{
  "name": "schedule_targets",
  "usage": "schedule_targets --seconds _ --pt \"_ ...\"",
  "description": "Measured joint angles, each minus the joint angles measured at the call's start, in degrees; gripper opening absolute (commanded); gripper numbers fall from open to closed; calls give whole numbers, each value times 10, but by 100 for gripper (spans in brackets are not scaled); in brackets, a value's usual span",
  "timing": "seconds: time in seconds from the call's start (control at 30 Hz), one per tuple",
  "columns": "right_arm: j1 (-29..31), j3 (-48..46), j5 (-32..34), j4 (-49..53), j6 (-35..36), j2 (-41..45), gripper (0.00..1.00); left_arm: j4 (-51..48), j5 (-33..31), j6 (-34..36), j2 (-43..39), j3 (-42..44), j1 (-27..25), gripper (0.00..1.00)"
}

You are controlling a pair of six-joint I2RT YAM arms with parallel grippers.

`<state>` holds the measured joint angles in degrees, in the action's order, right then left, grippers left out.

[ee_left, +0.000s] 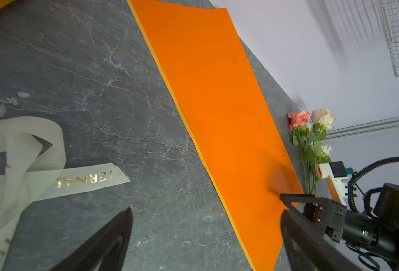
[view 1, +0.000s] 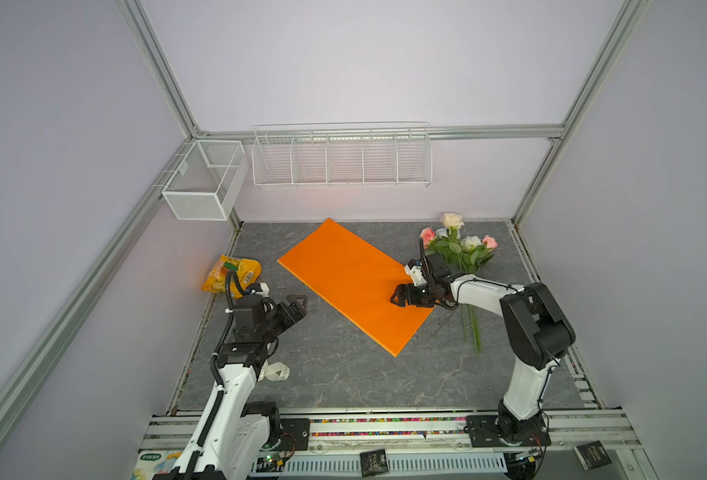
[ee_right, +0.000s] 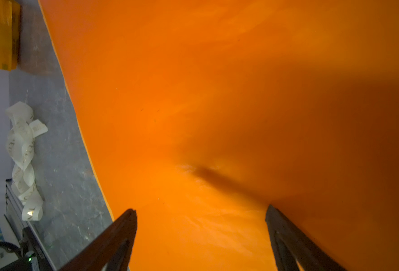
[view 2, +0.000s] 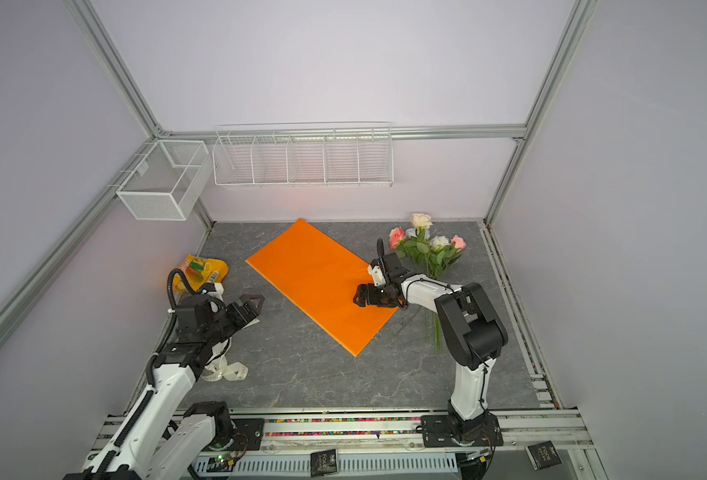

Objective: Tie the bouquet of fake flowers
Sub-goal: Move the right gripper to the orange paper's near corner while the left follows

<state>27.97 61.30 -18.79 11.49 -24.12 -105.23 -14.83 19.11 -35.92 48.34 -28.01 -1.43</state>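
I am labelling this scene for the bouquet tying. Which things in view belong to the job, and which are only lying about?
Belong to the job:
- bouquet of fake flowers
- orange paper sheet, probably for wrapping
- cream ribbon, probably for tying

Only lying about:
- yellow snack bag
- white wire rack
- white mesh basket

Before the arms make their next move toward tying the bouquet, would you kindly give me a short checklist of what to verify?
1. Right gripper open and empty: ok.
2. Left gripper open and empty: ok.
3. Orange paper lying flat on the table: ok.
4. Bouquet of fake flowers placed on the paper: not ok; it lies on the table beside the paper.
5. Ribbon lying loose on the table, not yet used: ok.
6. Right gripper clear of the paper's surface: cannot tell.
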Motion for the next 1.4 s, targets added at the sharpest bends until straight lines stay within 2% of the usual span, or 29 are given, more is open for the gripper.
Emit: schedule_targets --seconds 0.17,0.27,0.37,0.47,0.57,0.73,0.9,1.4 --pt "85 -93 6 -60 -96 65 87 -11 7 -5 7 0 0 93" --pt "158 -101 28 -42 -117 83 87 -24 9 -7 13 -2 0 90" --pt "238 -54 84 17 -70 85 87 -44 7 -10 16 -5 0 88" --pt "309 -28 151 26 28 103 87 -68 -6 -12 15 -14 0 88" --pt "358 -35 187 22 127 120 87 -98 -38 -16 8 -26 0 88" --pt "375 -44 199 26 245 112 87 -148 -95 -21 -24 -37 0 88" --pt "375 -29 203 38 306 75 88 -175 -127 -24 -61 -37 0 88" --pt "397 18 203 70 353 2 92 -192 -148 -24 -74 -37 0 89"
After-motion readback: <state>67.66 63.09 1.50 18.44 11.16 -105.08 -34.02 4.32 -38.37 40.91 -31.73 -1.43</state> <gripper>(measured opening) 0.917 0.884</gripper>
